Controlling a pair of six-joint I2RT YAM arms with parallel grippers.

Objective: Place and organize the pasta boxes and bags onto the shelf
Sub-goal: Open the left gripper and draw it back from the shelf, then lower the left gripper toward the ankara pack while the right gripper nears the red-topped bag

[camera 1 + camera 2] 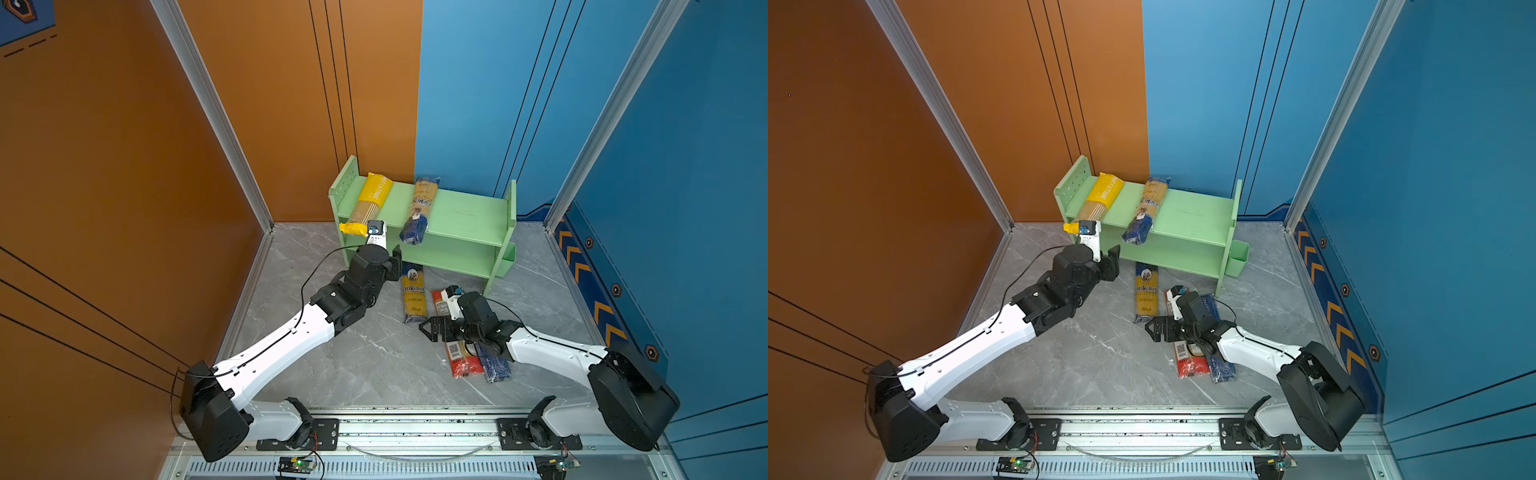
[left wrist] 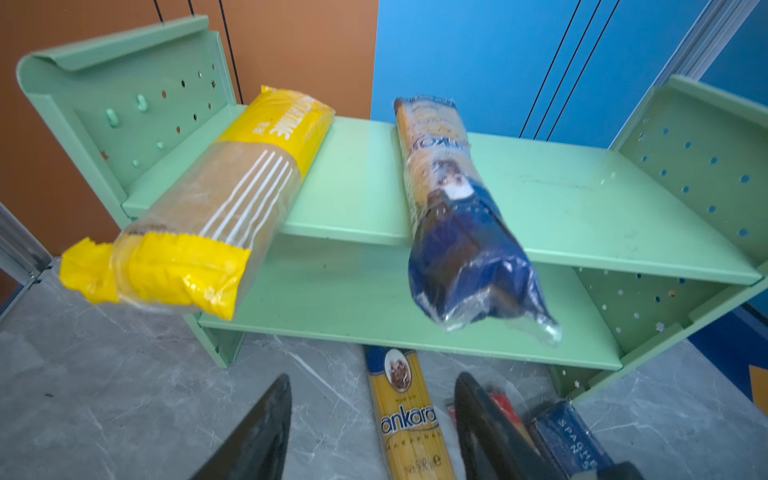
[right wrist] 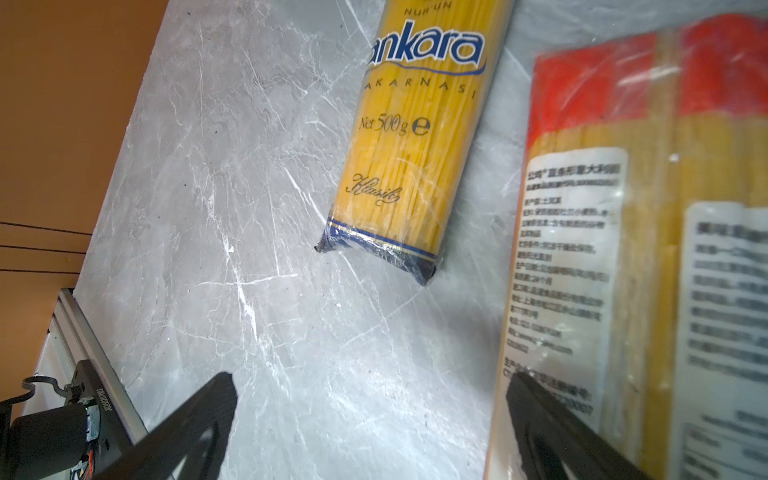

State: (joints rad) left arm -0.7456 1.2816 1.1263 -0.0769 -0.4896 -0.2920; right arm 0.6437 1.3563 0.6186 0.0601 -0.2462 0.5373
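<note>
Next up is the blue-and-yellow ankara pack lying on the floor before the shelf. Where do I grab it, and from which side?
Grip the blue-and-yellow ankara spaghetti pack at mid-length: bring the left gripper straight down from above, fingers across its narrow width. It lies flat on the grey marble floor, both long edges clear, far end near the light green shelf.

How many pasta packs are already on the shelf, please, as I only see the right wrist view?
Observer: Two lie across the top tier of the shelf: the yellow pack and one ankara pack, both overhanging its front edge.
Operator: Thank you. Is the left gripper holding anything?
Observer: No, it is open and empty, just in front of the shelf.
Operator: What lies past my red-ended pack?
Observer: A dark blue pack, lying alongside it, partly under the right arm.
</note>
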